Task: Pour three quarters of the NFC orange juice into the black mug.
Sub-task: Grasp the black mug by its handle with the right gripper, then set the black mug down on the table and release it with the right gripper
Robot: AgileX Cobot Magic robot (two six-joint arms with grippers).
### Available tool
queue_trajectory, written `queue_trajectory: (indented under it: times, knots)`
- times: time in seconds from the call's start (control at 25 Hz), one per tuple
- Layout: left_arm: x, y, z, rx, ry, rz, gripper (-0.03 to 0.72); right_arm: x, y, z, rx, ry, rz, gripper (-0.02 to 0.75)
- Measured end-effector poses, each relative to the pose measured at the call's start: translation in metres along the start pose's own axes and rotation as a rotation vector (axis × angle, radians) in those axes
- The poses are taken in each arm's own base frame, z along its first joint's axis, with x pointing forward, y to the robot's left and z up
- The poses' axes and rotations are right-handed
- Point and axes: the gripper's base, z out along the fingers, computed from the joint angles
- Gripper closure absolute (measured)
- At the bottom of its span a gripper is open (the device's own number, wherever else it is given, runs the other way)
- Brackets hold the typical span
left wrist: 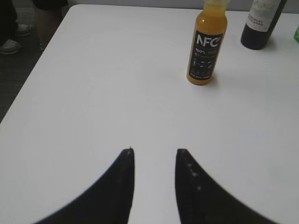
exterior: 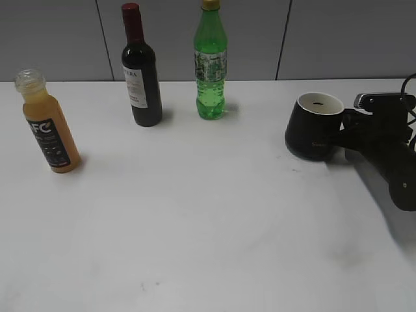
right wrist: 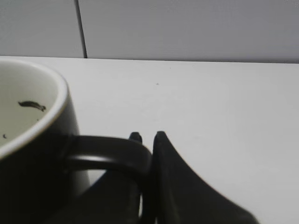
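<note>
While the right gripper (right wrist: 148,140) pinches the loop handle (right wrist: 112,151) of the black mug (exterior: 313,127), its fingers pressed against the handle from either side, the left gripper (left wrist: 154,161) hovers well above bare bench (exterior: 208,227) with its fingers spread and nothing between them. The mug sits at the right of the bench, upright, its cream inside showing a small dark mark and no liquid. The NFC orange juice (exterior: 49,130) stands at the far left, well apart from the mug, its wide clear neck uncapped and the orange liquid nearly up to the neck. A dark wine bottle (exterior: 141,68) and a green soda bottle (exterior: 210,62) stand behind, between the two, near the back edge.

Nothing has been poured yet, so the step in hand looks like bringing bottle and mug together. The left gripper would do well to approach the juice squarely at the label, below the neck, closing firmly enough that the slim plastic does not slip yet not so hard that it squeezes juice out of the open top. The right gripper should keep the mug level and steady. Tilting slowly with the neck above the rim, and stopping while about a quarter remains, would guard against overshoot.
</note>
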Motion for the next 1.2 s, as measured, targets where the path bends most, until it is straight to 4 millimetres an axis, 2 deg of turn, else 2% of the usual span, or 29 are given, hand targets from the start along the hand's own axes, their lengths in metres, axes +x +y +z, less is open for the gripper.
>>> queue_trajectory:
  times: [0.2,0.28,0.44,0.56,0.76,0.88,1.04,1.2]
  knots:
    - [0.000,0.000,0.000,0.000,0.000,0.000,0.449,-0.004,0.004,0.001,-0.028,0.006,-0.015,0.706]
    - [0.000,0.000,0.000,0.000,0.000,0.000,0.449,-0.012,0.012,0.000,-0.060,-0.003,-0.033,0.706]
    - [0.000,0.000,0.000,0.000,0.000,0.000,0.449,-0.036,0.048,-0.006,-0.186,-0.071,-0.069,0.706]
    - [0.000,0.000,0.000,0.000,0.000,0.000,0.449,-0.046,0.084,-0.016,-0.295,-0.107,-0.089,0.706]
    - [0.000,0.000,0.000,0.000,0.000,0.000,0.449,-0.039,0.143,-0.044,-0.469,-0.094,-0.129,0.706]
    - [0.000,0.000,0.000,0.000,0.000,0.000,0.449,-0.030,0.168,-0.063,-0.555,-0.074,-0.161,0.706]
    - [0.000,0.000,0.000,0.000,0.000,0.000,0.449,-0.018,0.188,-0.087,-0.638,-0.034,-0.193,0.706]
    - [0.000,0.000,0.000,0.000,0.000,0.000,0.449,-0.009,0.193,-0.098,-0.669,-0.006,-0.219,0.706]
